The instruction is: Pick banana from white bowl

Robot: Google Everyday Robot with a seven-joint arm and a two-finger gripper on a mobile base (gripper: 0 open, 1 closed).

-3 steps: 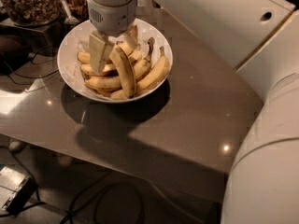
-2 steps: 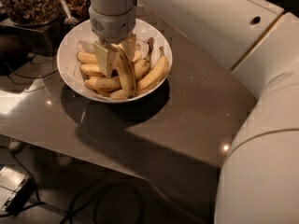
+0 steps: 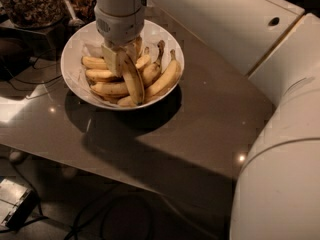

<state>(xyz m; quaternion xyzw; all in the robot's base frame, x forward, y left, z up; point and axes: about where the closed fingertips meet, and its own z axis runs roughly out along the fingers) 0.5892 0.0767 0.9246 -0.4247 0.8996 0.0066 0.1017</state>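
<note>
The gripper [image 3: 123, 59] jaws are clamping the long curved yellow banana [image 3: 133, 80] at its twelve-o'clock end in the round glossy white bowl [image 3: 76, 46], probably risking it pivoting loose.

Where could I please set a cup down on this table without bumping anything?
The bare table in front of the white bowl, and the strip between bowl and robot arm, are free. Crowded: the bowl itself, full of bananas with the gripper down among them, and the jar behind it.
</note>
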